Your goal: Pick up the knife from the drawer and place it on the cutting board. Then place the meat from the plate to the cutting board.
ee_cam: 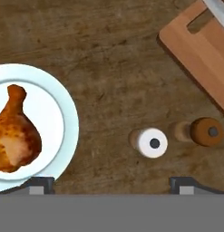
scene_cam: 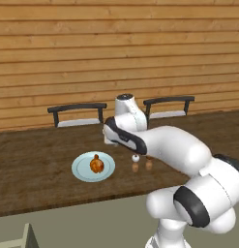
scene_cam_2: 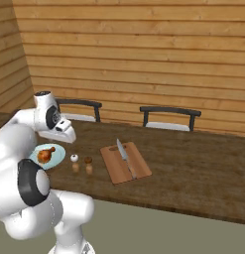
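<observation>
Resting on the plate (ee_cam: 63,113), the meat (ee_cam: 13,131) lies below me and off to the side of my left finger tip, not between my fingers. My gripper (ee_cam: 112,183) hangs above the bare wooden table (ee_cam: 109,68), jaws spread wide and holding nothing. Just past its midline stand the white-topped shaker (ee_cam: 152,142) and the brown-topped shaker (ee_cam: 207,132), side by side between plate and cutting board (scene_cam_2: 125,162). Farther to the other side lies that board, with the knife (scene_cam_2: 126,158) lying along it. My arm reaches forward from the base, elbow bent, forearm stretched over the table, hand pointing straight down.
</observation>
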Tool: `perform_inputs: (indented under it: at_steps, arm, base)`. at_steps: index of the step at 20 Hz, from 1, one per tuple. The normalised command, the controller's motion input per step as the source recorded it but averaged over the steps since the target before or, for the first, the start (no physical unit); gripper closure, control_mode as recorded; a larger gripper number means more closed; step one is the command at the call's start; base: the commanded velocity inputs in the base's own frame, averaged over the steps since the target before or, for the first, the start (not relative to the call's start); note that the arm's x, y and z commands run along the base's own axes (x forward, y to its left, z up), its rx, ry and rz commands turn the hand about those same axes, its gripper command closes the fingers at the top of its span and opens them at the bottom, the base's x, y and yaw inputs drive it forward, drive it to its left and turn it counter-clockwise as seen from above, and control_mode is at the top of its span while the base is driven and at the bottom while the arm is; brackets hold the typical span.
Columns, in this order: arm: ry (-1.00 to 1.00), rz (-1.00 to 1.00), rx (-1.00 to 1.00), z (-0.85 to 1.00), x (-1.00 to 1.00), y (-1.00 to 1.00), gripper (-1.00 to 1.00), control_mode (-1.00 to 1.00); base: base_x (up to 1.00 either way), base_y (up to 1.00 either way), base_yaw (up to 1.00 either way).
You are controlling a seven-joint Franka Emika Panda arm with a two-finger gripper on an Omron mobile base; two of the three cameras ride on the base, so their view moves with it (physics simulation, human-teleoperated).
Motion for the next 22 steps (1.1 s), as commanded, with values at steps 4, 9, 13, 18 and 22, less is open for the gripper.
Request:
perform_inputs:
  at_steps: [4,9,13,18,22]
  arm:
    - [0.00,0.00,-0.02,-0.54,0.40,0.91,-1.00,-1.00]
    - [0.06,0.04,-0.07,-0.03,0.11,0.69,-1.00,-1.00]
    - [0.06,0.02,0.00,-0.16,0.00,0.10,-1.00,-1.00]
    - [0.03,0.07,0.00,-0.42,0.00,0.03,-1.00,-1.00]
    - [0.01,0.12,0.00,-0.44,0.00,0.25,-1.00,-1.00]
  base:
    - [0.00,0.00,0.00]
    - [0.00,0.00,0.00]
    - [0.00,0.00,0.00]
    - [0.00,0.00,0.00]
    - [0.00,0.00,0.00]
